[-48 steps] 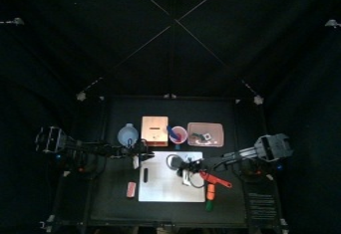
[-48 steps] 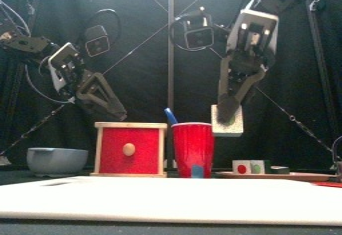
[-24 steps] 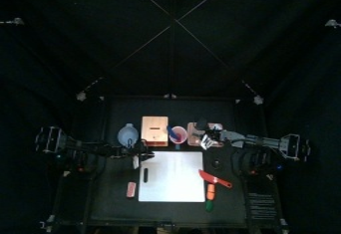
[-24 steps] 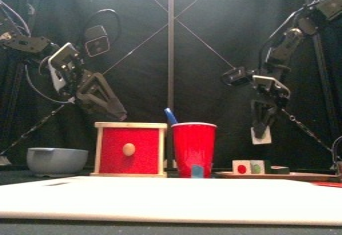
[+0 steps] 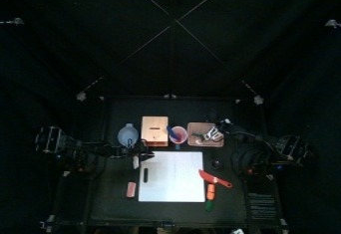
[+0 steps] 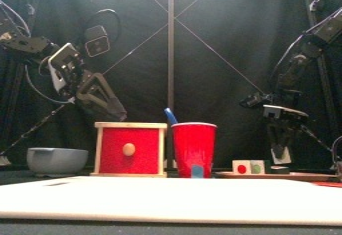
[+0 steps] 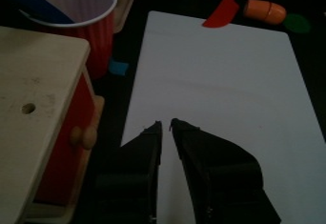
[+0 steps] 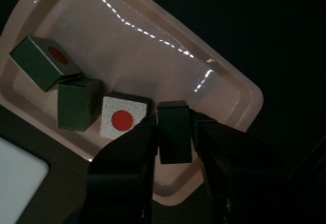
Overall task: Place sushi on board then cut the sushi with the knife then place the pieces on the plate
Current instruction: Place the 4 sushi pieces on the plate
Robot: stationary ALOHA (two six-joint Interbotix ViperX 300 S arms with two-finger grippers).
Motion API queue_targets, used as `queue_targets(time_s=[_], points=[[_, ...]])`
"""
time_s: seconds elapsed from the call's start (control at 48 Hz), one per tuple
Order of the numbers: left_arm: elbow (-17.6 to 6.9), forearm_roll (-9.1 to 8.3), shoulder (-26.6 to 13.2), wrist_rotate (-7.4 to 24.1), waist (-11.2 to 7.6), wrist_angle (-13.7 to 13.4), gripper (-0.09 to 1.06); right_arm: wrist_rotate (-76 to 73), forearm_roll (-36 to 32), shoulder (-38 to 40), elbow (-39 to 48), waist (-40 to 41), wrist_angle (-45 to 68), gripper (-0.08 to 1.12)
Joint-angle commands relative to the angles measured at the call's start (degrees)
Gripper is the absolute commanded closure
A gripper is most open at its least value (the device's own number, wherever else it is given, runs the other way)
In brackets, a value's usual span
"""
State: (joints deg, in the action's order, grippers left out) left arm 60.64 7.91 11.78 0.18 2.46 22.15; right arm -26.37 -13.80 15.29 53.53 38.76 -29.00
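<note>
Black table, white board, wooden box, cup, bowl, pink tray

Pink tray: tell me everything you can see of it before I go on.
The pink tray is a flat, glossy, plastic-looking rectangle with rounded corners and a low raised rim. It lies level behind the right end of the white board. Three sushi pieces lie in it close together, one showing a white face with a red centre. The right gripper holds a fourth piece over it.
</note>
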Motion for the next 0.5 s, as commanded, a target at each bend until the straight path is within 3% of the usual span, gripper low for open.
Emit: queue_targets(time_s=[0.021, 0.271, 0.5], points=[[-0.88, 0.00, 0.26, 0.00, 0.18, 0.26, 0.37, -0.09, -0.18, -0.62, 0.26, 1.67, 1.85, 0.34], [-0.88, 0.00, 0.26, -0.09, 0.18, 0.26, 0.37, 0.00, -0.26, -2.81, 0.44, 2.20, 3.25, 0.22], [-0.79, 0.00, 0.26, -0.09, -0.09, 0.26, 0.37, 0.18, -0.26, 2.90, -1.41, 0.35, 2.99, 0.22]])
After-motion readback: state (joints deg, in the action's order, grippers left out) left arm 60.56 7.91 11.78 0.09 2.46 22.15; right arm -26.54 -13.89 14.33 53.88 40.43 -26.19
